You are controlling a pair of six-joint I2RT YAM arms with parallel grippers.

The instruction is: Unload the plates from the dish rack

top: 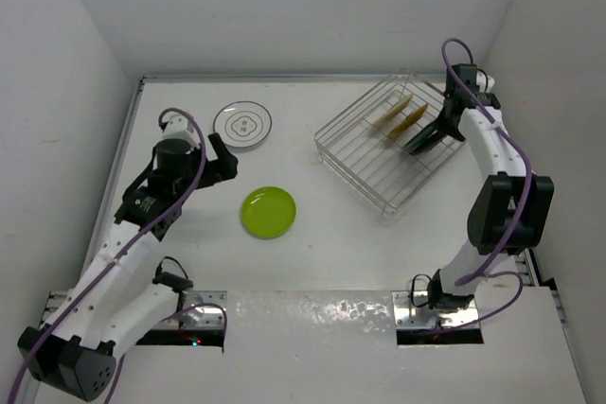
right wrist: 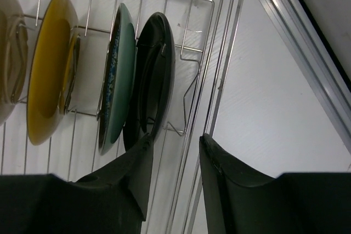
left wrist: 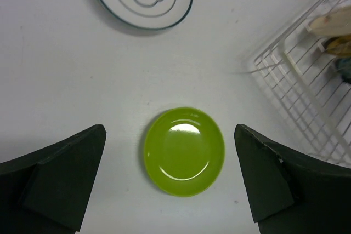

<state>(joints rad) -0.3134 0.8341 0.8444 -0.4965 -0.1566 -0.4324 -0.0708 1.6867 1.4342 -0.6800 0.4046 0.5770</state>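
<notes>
Risk, left side: the left end effector [left wrist: 169, 130] hangs with its jaws spread wide and nothing between them, above the lime green plate [top: 268, 212]. That plate lies flat on the worktop [top: 331, 262], well apart from the dish rack [top: 365, 153] on its right; little hazard is judged here. The white printed plate [top: 242, 126] lies flat too, left of the rack and farther back. Risk, right side: the right end effector [right wrist: 175, 138] sits at the rack's right edge, jaws at a narrow gap and clamping nothing. One finger is at the lower rim of the black plate [right wrist: 156, 69], and the rack's side wires run through the gap. If the jaws close here, they could trap wire along with the plate, and a lift would then drag or tilt the whole rack. The black plate is glossy and held only at its edge, so it may slip. It stands just beside the teal plate [right wrist: 118, 75], which could be knocked over. Container contents: the rack holds four plates on edge, namely a tan plate [right wrist: 8, 53], a mustard plate [right wrist: 49, 64], the teal and the black.
</notes>
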